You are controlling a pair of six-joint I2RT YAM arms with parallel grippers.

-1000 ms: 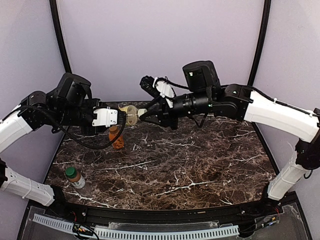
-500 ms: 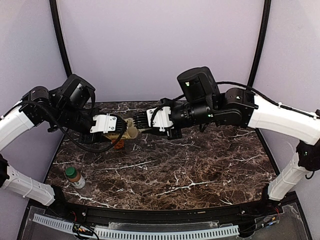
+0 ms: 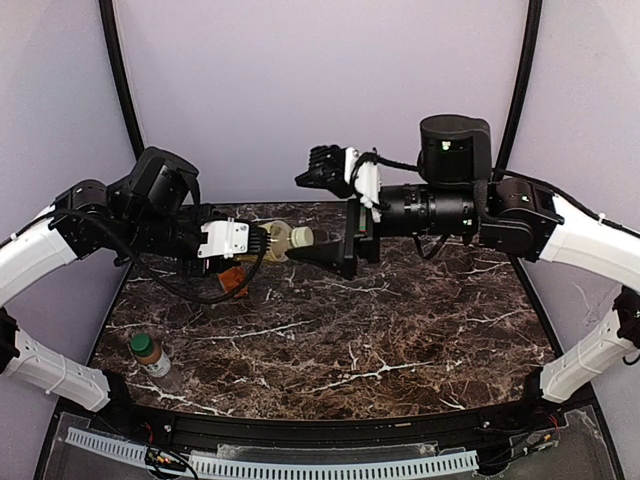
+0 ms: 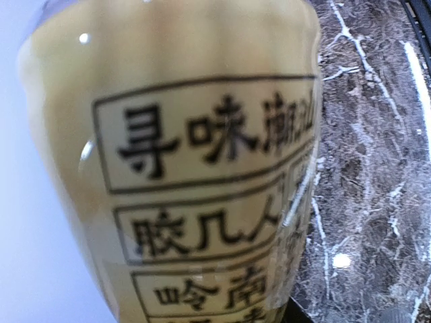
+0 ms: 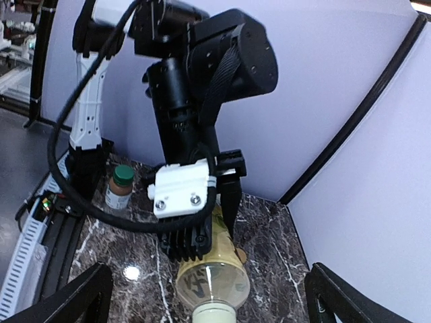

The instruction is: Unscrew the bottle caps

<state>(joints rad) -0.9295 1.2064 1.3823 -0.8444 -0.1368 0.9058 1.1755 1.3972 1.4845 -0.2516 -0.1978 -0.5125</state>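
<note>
Left hand (image 3: 258, 243) clamping the yellow-labelled bottle (image 3: 276, 238) sideways, right hand (image 3: 302, 216) gaping wide, holding nothing
Probably light, slick, squashy plastic: best pinching the cream cap (image 3: 301, 237) sitting inside the right hand's spread

Cropped and covered
Yellow-labelled bottle (image 4: 202, 168) overfills the left wrist view; orange bottle (image 3: 233, 282) sits mostly hidden behind the left gripper (image 3: 255, 240)
</note>
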